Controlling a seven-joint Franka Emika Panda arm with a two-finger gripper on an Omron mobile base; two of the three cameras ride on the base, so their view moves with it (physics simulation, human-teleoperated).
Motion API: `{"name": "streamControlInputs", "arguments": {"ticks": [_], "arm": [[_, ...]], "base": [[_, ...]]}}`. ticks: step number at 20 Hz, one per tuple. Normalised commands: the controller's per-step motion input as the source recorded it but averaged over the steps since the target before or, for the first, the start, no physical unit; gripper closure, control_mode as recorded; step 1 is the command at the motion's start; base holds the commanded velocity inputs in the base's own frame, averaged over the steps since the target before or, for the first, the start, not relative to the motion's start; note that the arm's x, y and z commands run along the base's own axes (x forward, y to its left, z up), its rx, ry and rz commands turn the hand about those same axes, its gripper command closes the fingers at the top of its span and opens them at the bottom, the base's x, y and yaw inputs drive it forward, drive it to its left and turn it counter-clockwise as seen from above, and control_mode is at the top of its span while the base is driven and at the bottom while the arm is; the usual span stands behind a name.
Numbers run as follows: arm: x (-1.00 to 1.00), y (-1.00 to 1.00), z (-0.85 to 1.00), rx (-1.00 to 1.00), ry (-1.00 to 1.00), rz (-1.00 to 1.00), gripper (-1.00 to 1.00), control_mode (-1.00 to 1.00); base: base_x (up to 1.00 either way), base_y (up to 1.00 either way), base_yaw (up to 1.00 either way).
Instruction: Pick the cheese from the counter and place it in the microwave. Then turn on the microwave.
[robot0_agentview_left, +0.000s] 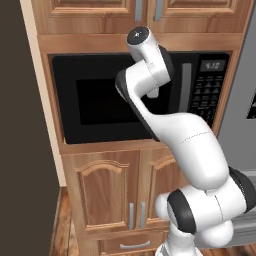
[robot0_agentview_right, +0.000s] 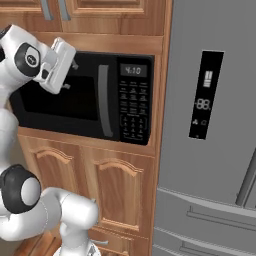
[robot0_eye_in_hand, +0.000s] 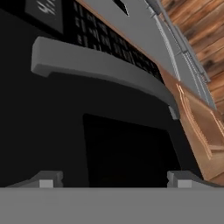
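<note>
A white robot arm (robot0_agentview_right: 30, 60) reaches its hand to the dark window of a black built-in microwave (robot0_agentview_right: 85, 97), door shut, left of its vertical grey handle (robot0_agentview_right: 103, 100) and keypad (robot0_agentview_right: 133, 110). A grey refrigerator (robot0_agentview_right: 210, 125) stands alongside.

Looking at microwave (robot0_agentview_left: 100, 100) from here: big black built-in box set in wooden cabinetry, door shut, dark window, vertical grey handle (robot0_agentview_right: 103, 100), keypad (robot0_agentview_right: 133, 112) on right, display (robot0_agentview_right: 133, 70) lit above it. I can't spot cheese anywhere.
</note>
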Motion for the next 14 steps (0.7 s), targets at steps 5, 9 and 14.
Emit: {"name": "streamControlInputs", "arguments": {"ticks": [5, 9, 14], "arm": [[-0.49, 0.03, 0.0, 0.0, -0.05, -0.07, -1.0, -1.0], [-0.95, -0.23, 0.04, 0.14, -0.08, 0.01, -1.0, -1.0], [-0.96, -0.6, -0.07, 0.2, -0.03, 0.14, -1.0, -1.0]], "base": [[0.0, 0.0, 0.0], [0.0, 0.0, 0.0], [0.0, 0.0, 0.0]]}}
